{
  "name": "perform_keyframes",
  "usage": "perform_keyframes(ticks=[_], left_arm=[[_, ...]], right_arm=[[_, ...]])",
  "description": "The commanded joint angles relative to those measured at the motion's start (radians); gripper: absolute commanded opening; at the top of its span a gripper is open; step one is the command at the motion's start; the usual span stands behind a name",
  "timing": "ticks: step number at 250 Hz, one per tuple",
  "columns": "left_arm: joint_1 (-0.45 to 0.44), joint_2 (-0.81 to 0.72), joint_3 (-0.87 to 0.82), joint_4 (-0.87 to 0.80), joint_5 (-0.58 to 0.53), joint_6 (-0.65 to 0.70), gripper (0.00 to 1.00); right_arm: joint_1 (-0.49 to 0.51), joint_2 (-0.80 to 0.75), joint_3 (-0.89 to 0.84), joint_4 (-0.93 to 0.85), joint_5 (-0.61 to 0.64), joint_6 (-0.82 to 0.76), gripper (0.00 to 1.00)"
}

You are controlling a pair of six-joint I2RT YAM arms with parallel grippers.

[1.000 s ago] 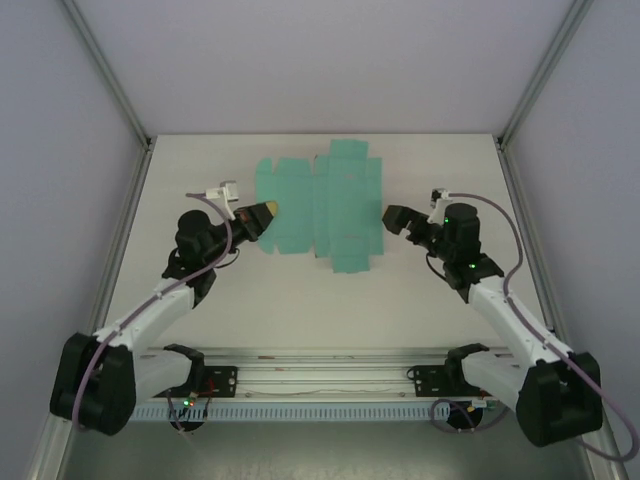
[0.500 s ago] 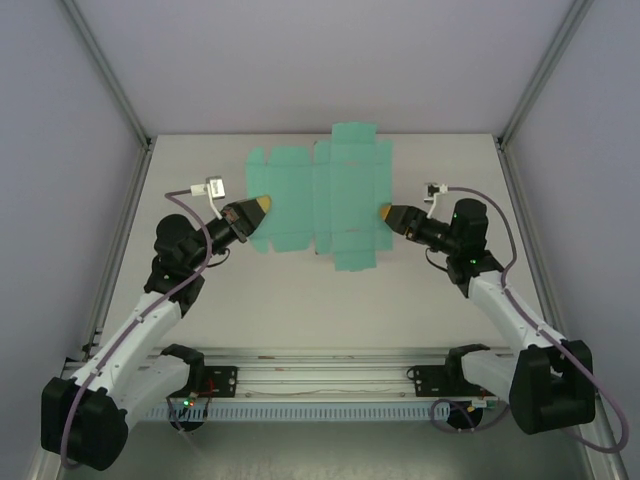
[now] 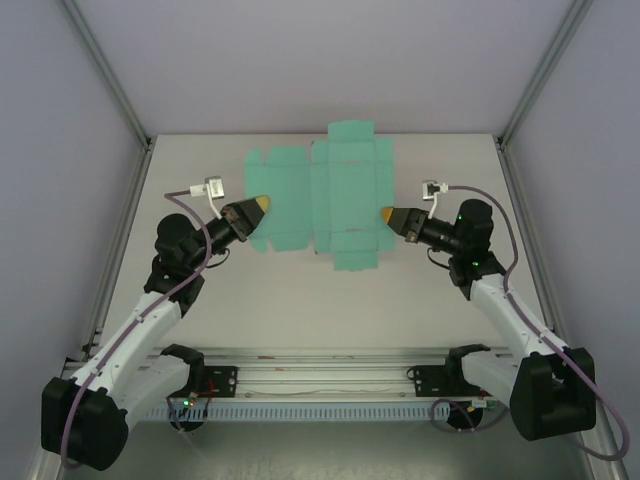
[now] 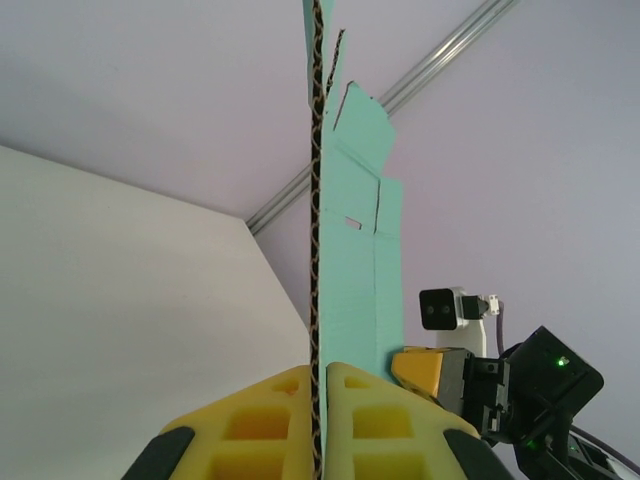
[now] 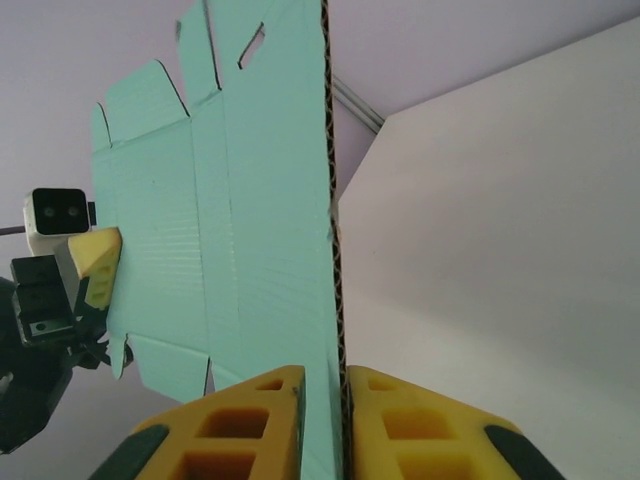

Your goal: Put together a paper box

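The paper box (image 3: 318,195) is a flat, unfolded sheet of teal-green card with flaps and fold lines. It is spread out between the two arms over the far half of the white surface (image 3: 300,300), and in the top view its farthest flap reaches past the surface's back edge against the wall. The left fingers (image 3: 259,206) are closed on the sheet's left edge. The left wrist camera shows the corrugated edge of the card pinched tight between the two yellow pads (image 4: 265,412), with the sheet running straight away from them. The right fingers (image 3: 389,213) are closing on the opposite edge. In the right wrist view the card's edge sits between the two yellow pads (image 5: 250,412), not yet pressed from both sides, and its green face spreads toward the other arm. Each wrist camera looks across the sheet to the other arm's yellow tip at the far edge. Both arms reach inward from the near rail.
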Motion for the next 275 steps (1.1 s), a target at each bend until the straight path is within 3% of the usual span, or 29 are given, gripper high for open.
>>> perform_keyframes(ticks=[1,14,31,41,47,56,60,89,124,200,244,275], left_arm=[[0.005,-0.013,0.003,0.006,-0.012,-0.006,0.00],[0.004,-0.017,0.003,-0.015,-0.026,0.003,0.00],[0.005,-0.027,0.009,-0.079,-0.066,0.030,0.02],[0.005,-0.035,0.018,-0.151,-0.111,0.054,0.27],[0.004,-0.040,0.020,-0.197,-0.146,0.071,0.51],[0.004,-0.048,0.022,-0.267,-0.212,0.096,0.94],[0.005,-0.050,0.019,-0.296,-0.248,0.103,1.00],[0.004,-0.038,0.000,-0.466,-0.494,0.122,1.00],[0.004,0.004,0.002,-0.568,-0.580,0.153,1.00],[0.005,0.104,0.028,-0.559,-0.490,0.213,1.00],[0.003,0.171,0.052,-0.504,-0.351,0.227,1.00],[0.001,0.202,0.061,-0.471,-0.301,0.228,1.00]], right_arm=[[0.001,-0.018,0.022,0.000,-0.032,-0.050,0.08],[0.001,-0.021,0.025,-0.022,-0.013,-0.071,0.01],[0.002,-0.024,0.031,-0.071,0.022,-0.111,0.00],[0.002,-0.022,0.038,-0.119,0.048,-0.142,0.00],[0.002,-0.019,0.042,-0.144,0.064,-0.154,0.00],[0.005,-0.010,0.046,-0.177,0.073,-0.180,0.00],[0.005,-0.005,0.046,-0.186,0.075,-0.188,0.00],[0.007,0.043,0.018,-0.179,0.087,-0.214,0.00],[0.012,0.129,0.012,-0.213,0.104,-0.270,0.00],[0.098,0.336,0.156,-0.446,0.337,-0.550,0.02],[0.264,0.374,0.225,-0.498,0.682,-0.868,0.02],[0.325,0.413,0.230,-0.451,0.806,-1.001,0.02]])
